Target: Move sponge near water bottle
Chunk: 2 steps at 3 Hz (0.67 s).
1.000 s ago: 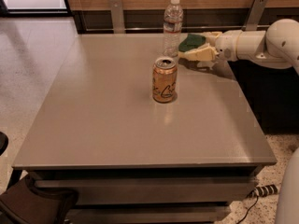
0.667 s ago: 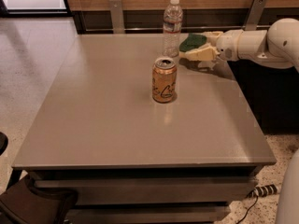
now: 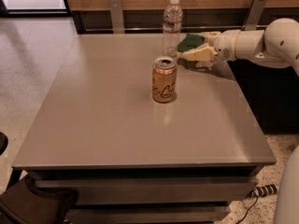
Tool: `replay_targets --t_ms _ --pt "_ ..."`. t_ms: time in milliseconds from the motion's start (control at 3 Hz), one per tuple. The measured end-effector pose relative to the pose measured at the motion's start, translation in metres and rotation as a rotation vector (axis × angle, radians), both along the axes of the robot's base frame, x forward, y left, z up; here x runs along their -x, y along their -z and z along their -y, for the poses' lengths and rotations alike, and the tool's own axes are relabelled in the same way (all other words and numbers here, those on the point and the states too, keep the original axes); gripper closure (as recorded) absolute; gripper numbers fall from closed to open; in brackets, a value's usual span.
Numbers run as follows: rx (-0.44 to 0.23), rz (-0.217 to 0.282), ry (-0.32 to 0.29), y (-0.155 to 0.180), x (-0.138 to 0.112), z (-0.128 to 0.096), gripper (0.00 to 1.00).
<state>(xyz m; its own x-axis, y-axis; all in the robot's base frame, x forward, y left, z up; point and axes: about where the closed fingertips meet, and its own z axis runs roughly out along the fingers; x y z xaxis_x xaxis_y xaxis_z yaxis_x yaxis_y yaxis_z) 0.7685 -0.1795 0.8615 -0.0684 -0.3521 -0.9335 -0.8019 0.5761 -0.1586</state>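
Note:
The sponge, dark green on top with a pale yellow layer, sits between the fingers of my gripper at the far right of the table, just above its surface. The gripper reaches in from the right on a white arm and is opening around the sponge. The water bottle, clear with a white cap, stands upright at the table's far edge, just left of the sponge with a small gap between them.
An orange-gold drink can stands upright in front of the bottle, toward the table's middle. The grey table has drawers beneath it. A wooden wall with metal brackets runs behind. A cable lies on the floor at lower right.
The gripper with the sponge has stayed almost still next to the bottle; bottle and can have not moved.

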Motion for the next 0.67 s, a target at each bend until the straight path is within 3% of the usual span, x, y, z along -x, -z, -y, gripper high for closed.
replay_targets --t_ms 333,667 --pt "-0.002 -0.003 -0.007 0.002 -0.001 -0.0053 0.0" --pt "-0.002 -0.003 -0.008 0.0021 -0.001 -0.0054 0.0"
